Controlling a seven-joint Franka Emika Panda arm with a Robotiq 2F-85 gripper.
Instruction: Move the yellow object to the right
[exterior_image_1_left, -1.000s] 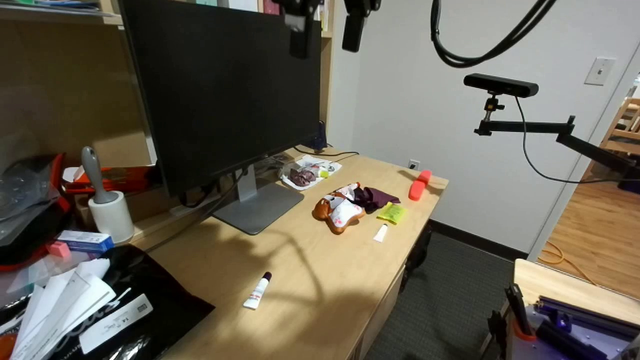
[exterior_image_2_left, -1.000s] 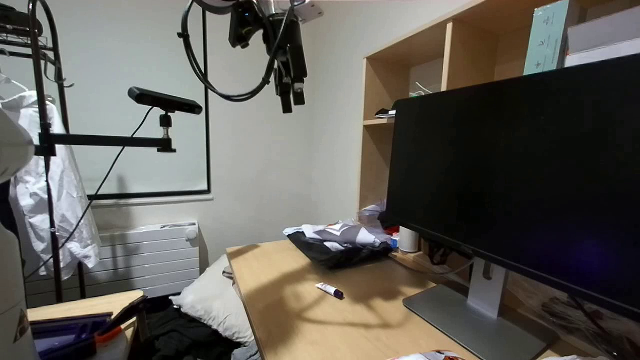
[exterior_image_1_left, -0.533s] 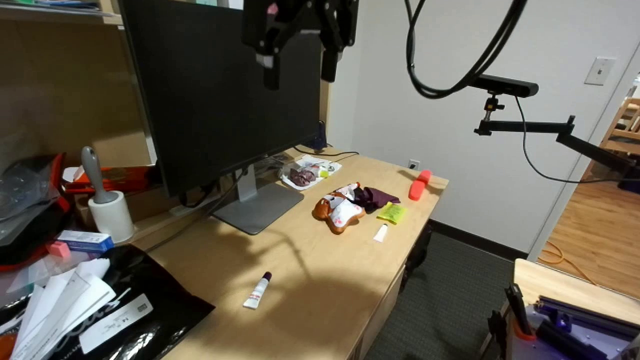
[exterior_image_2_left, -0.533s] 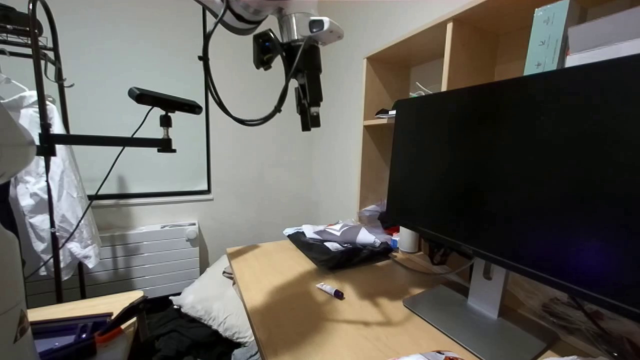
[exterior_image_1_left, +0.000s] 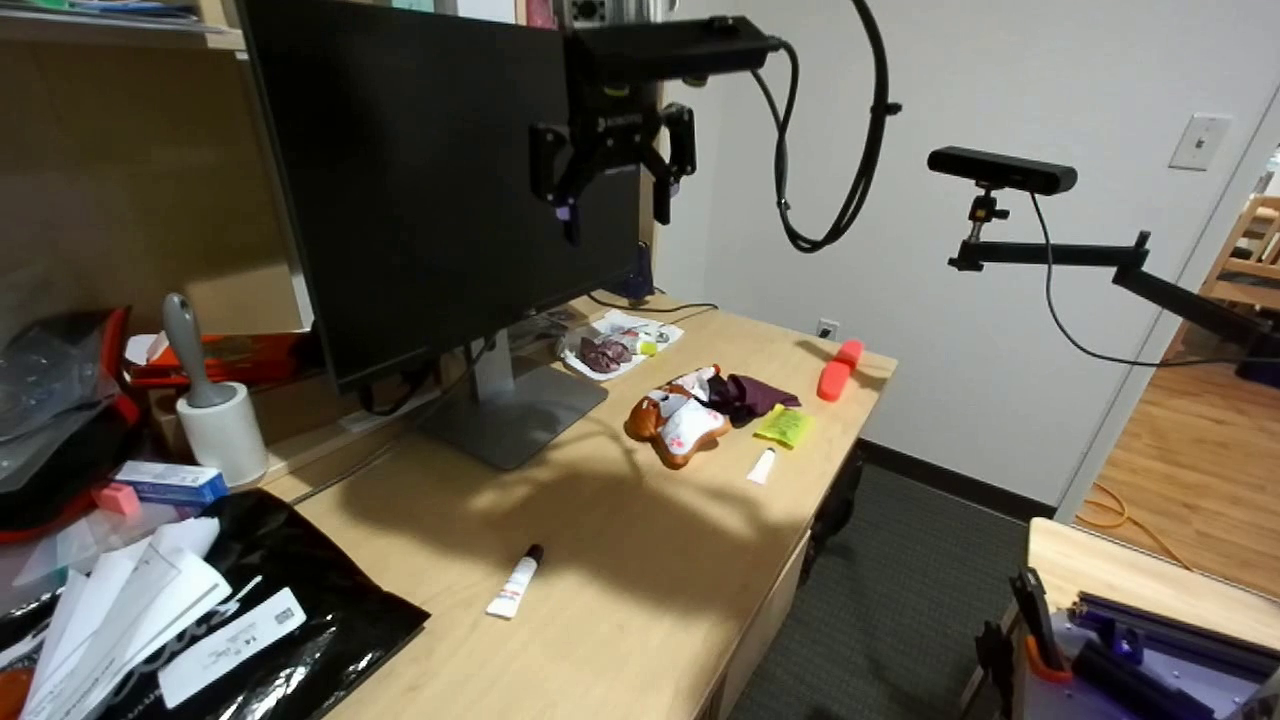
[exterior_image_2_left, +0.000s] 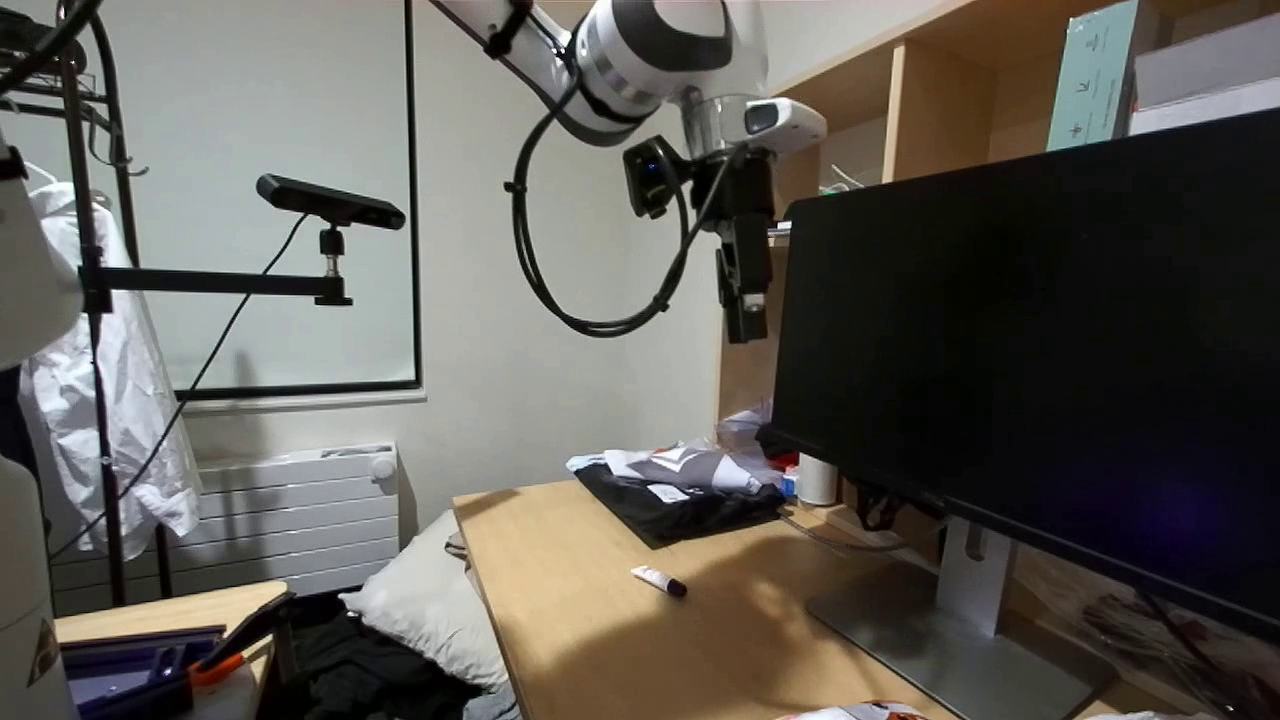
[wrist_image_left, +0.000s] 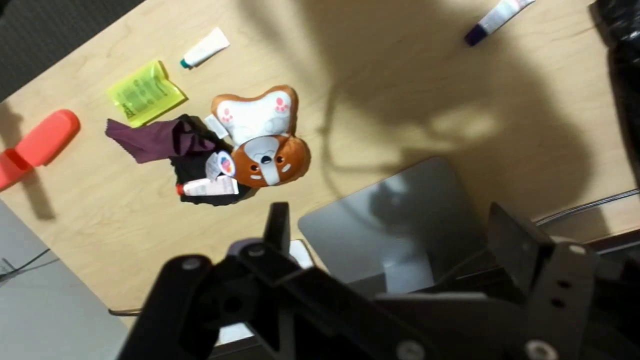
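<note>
The lumpy orange-brown plush toy (exterior_image_1_left: 680, 420) with white and pink patches lies on the desk beside a dark purple cloth (exterior_image_1_left: 755, 397). It shows whole in the wrist view (wrist_image_left: 260, 120), and only its edge shows at the bottom of an exterior view (exterior_image_2_left: 865, 712). A flat yellow-green packet (exterior_image_1_left: 784, 426), which fits the yellow object, lies near it, also in the wrist view (wrist_image_left: 146, 94). My gripper (exterior_image_1_left: 617, 225) is open and empty, high above the desk near the monitor. Its fingers spread wide in the wrist view (wrist_image_left: 387, 207), over the monitor's base.
The monitor (exterior_image_1_left: 450, 180) on its grey base (exterior_image_1_left: 520, 410) stands close to the gripper. A white tube (exterior_image_1_left: 762, 466), a dark-capped tube (exterior_image_1_left: 515, 585) and a red case (exterior_image_1_left: 840, 370) lie on the desk. A black bag (exterior_image_1_left: 300, 600) covers one end; shelves (exterior_image_2_left: 895, 120) rise behind.
My gripper has come down and moved toward the monitor, and the wrist has turned. The gripper stays open. The plush toy and other desk items have not moved.
</note>
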